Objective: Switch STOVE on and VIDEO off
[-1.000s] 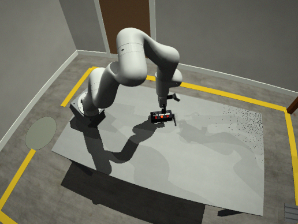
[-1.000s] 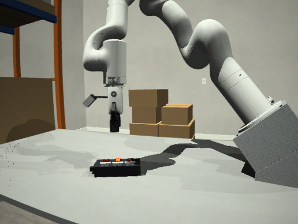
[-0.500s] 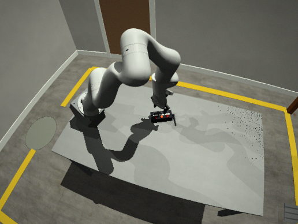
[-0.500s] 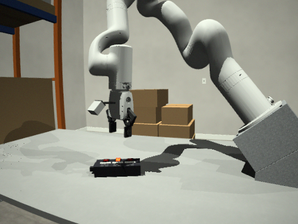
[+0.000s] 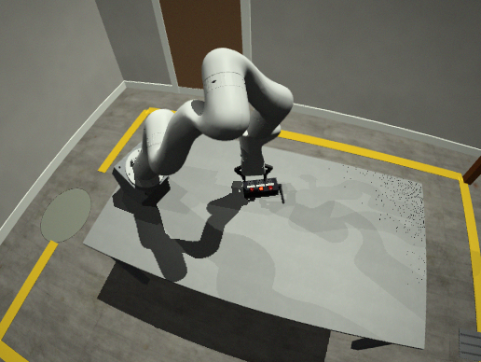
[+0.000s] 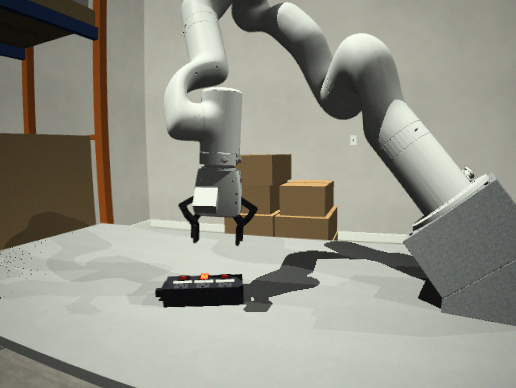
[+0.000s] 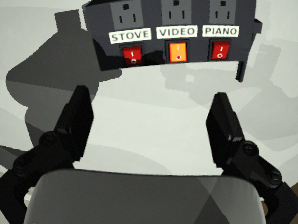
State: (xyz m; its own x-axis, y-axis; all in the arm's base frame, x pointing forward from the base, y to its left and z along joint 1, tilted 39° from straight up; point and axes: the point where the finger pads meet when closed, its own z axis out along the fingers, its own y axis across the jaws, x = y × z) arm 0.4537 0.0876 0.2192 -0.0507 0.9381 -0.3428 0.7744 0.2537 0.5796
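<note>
A black power strip point(image 7: 174, 28) lies flat on the table, right way up; it also shows in the top view point(image 5: 261, 187) and the exterior view point(image 6: 202, 289). It has three rocker switches with white labels. The STOVE switch point(image 7: 133, 55) is dark red. The VIDEO switch point(image 7: 177, 51) glows bright orange. The PIANO switch point(image 7: 218, 50) is dark red. My gripper point(image 7: 150, 103) is open and empty. It hangs above the table behind the strip in the exterior view point(image 6: 216, 234), fingers pointing down, well clear of the switches.
The arm's grey base block point(image 6: 470, 250) stands on the table at the right. Cardboard boxes point(image 6: 285, 202) are stacked by the far wall. An orange and blue shelf rack point(image 6: 65, 100) stands at the left. Yellow floor tape point(image 5: 373, 151) rings the table.
</note>
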